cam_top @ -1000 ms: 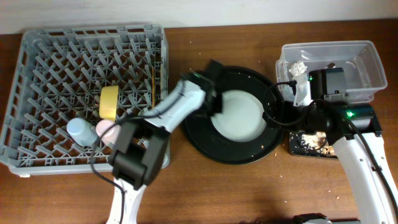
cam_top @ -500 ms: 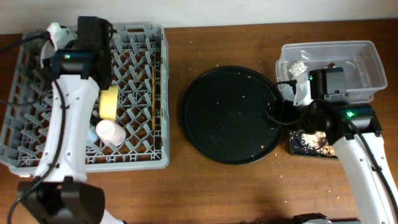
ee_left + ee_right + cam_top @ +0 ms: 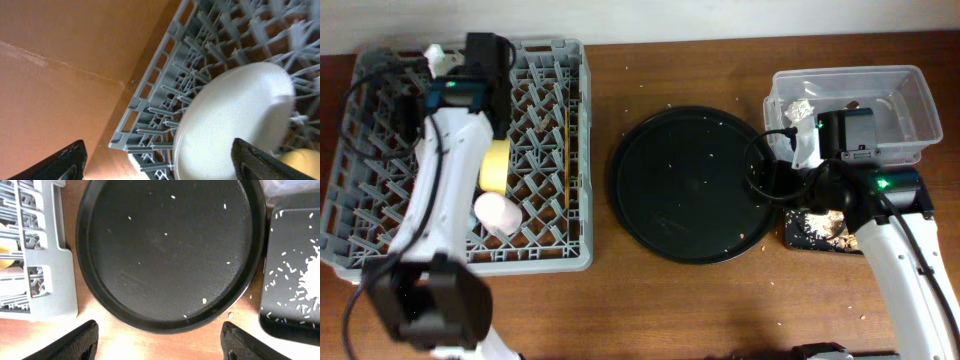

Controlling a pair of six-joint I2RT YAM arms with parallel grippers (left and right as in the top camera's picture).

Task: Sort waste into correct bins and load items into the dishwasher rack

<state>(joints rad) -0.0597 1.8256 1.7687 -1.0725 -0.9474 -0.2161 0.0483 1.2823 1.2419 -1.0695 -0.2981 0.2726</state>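
Note:
The pale plate (image 3: 235, 120) stands on edge among the pegs of the grey dishwasher rack (image 3: 545, 60), near its far left corner. My left gripper (image 3: 162, 164) is open just above it, fingers spread wide and off the plate. The rack also holds a yellow bowl (image 3: 496, 165), a pink cup (image 3: 500, 213) and chopsticks (image 3: 566, 150); my arm covers the blue cup. My right gripper (image 3: 162, 345) hangs open and empty over the right rim of the round black tray (image 3: 170, 250). A white tissue (image 3: 801, 108) lies in the clear tub (image 3: 910, 100). Scraps (image 3: 307, 282) lie in the black rectangular tray (image 3: 285, 240).
The round black tray (image 3: 690, 185), speckled with crumbs, sits between the rack and the bins. A few crumbs lie on the wooden table around it. My right arm crosses above the black rectangular tray (image 3: 798, 238). The rack's edge (image 3: 50, 280) shows at the left of the right wrist view.
My left arm carried the plate from the round black tray to the rack's far left corner, and its jaws have opened off it. My right arm has not moved.

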